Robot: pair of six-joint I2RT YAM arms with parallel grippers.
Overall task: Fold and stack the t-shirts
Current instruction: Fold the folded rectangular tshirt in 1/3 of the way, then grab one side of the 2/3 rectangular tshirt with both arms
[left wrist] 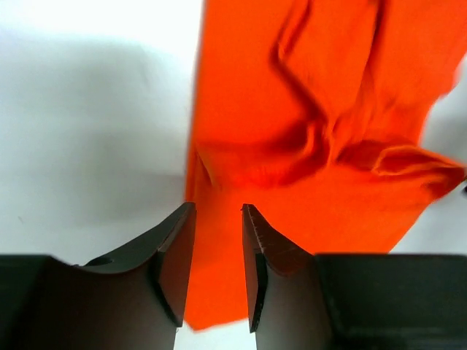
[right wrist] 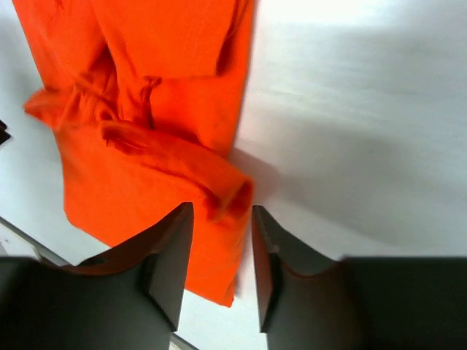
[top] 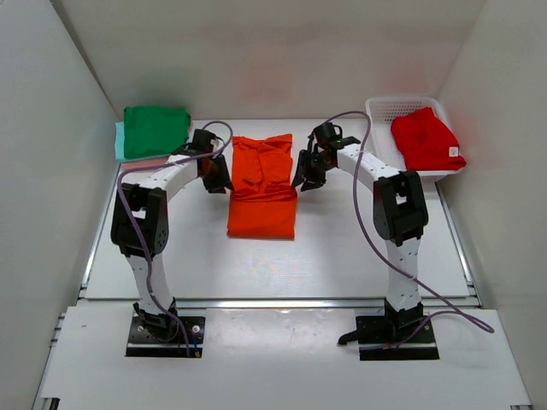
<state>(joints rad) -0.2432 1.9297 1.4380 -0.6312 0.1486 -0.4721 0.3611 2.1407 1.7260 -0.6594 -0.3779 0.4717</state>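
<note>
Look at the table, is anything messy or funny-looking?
Yes. The orange t-shirt in the middle is only half tidy. Its near half lies flat, but its far half is bunched and wrinkled, with a loose fold puffing up. The red t-shirt sits in a heap in the white basket, not folded.

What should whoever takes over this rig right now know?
Left pincer: open, over the orange shirt's left edge.
Right pincer: open, over its right edge. Both empty.
Orange shirt lies mid-table, partly folded, rumpled.
Green shirt sits folded on a mint one at far left.
Red shirt is in the basket.
To do: finish and stack orange, then red.
</note>
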